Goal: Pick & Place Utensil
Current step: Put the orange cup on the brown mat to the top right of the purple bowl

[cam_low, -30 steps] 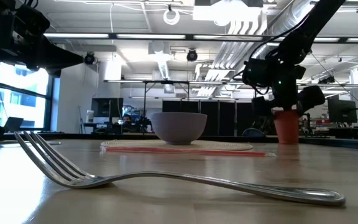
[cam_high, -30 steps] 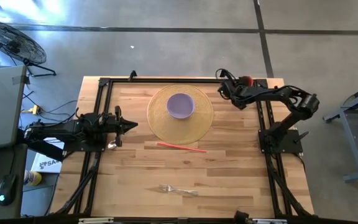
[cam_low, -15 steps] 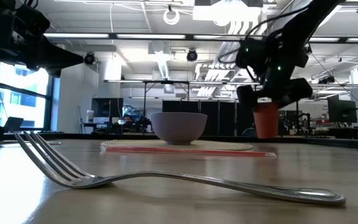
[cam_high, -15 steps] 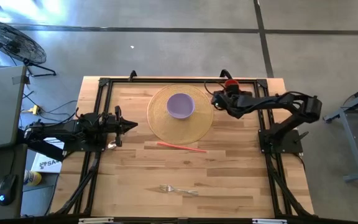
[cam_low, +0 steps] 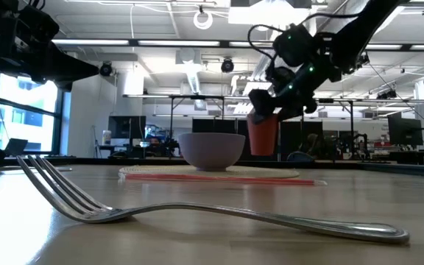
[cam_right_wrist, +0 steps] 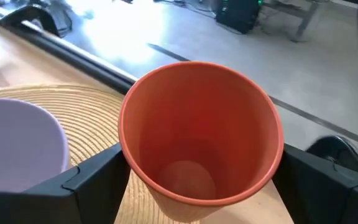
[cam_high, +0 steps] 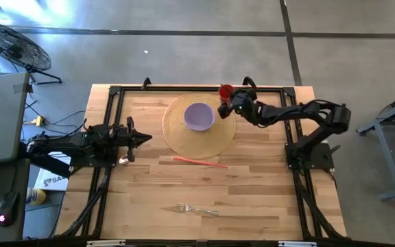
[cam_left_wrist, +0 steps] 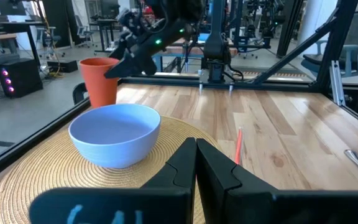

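Fork (cam_high: 197,209) first: it lies flat on the wooden table (cam_high: 266,192) at the near edge, around the middle, untouched and well apart from both arms. In the low view the fork (cam_low: 197,212) rests with its tines curving upward, which should leave room for fingers to close on the slim handle.

Neither arm is working on it. The right gripper (cam_high: 233,104) is at the far side, its fingers clamped on either wall of an orange-red cup (cam_right_wrist: 201,149), holding the cup upright and lifted clear of the table just right of the purple bowl (cam_high: 199,116), over the edge of the woven mat (cam_high: 177,137). That looks like a carry toward the mat, though where it is meant to land cannot be told.

The left gripper (cam_high: 145,138) waits at the left edge, level with the mat, its fingers (cam_left_wrist: 213,169) pressed together on nothing.

A red-pink straw (cam_high: 199,162) lies between mat and fork. The left wrist view catches only the fork's handle at the picture's edge, and the high view shows its tines too small to count.
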